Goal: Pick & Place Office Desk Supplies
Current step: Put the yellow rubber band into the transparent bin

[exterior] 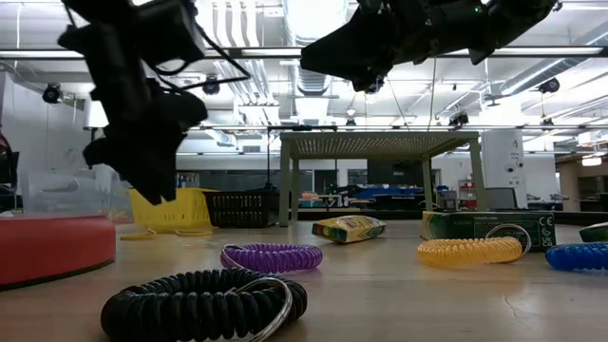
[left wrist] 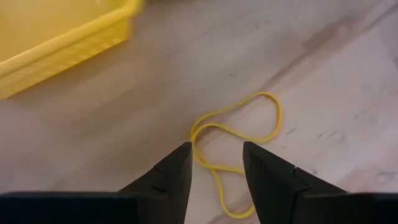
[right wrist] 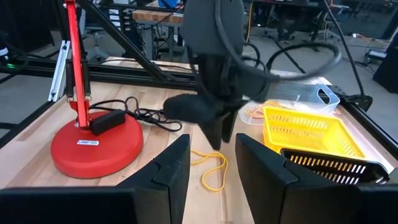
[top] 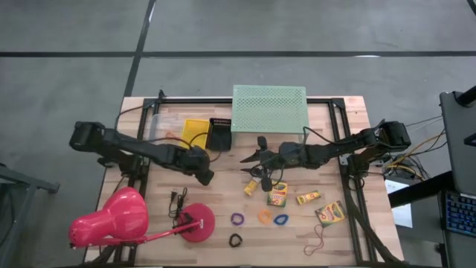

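My left gripper (left wrist: 216, 155) is open and hangs just above a thin yellow rubber band (left wrist: 236, 134) that lies flat on the wood, one fingertip on each side of its near loop. The right wrist view shows the same gripper (right wrist: 214, 124) pointing down over the band (right wrist: 210, 168). My right gripper (top: 249, 164) is open in the air at the table's middle, in front of the mint shelf. Crayon boxes (top: 277, 193) (top: 309, 197) (top: 329, 213) lie flat on the table. So do the purple (top: 237, 219), orange (top: 265, 216), blue (top: 280, 219) and black (top: 235, 240) ring loops.
A yellow basket (top: 195, 132) and a black basket (top: 219, 134) stand at the far side beside the mint-green perforated shelf (top: 269, 109). The pink lamp (top: 111, 219), its red base (top: 198, 222) and its black cord (top: 177, 199) fill the near left. A tan rubber band (top: 316, 242) lies near right.
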Robot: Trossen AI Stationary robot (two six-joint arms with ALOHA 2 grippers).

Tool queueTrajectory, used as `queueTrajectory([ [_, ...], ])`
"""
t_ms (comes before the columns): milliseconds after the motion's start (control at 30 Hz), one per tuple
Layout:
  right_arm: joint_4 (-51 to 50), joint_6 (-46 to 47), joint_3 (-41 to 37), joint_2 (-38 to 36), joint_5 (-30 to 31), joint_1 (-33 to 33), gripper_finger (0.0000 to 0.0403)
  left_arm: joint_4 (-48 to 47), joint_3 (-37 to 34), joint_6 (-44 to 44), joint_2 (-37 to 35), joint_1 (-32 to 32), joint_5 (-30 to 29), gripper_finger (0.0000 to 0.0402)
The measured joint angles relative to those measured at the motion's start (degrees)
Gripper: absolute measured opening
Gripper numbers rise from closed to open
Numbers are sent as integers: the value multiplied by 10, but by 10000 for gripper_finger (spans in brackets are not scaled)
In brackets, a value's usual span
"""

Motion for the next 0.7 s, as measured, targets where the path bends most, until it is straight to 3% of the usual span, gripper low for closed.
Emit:
queueTrajectory([
  [200,0,0,0,0,0,0,123,-22,20,26,46,0,10,150],
  [700,0,0,0,0,0,0,123,-17,19,34,42,0,10,150],
])
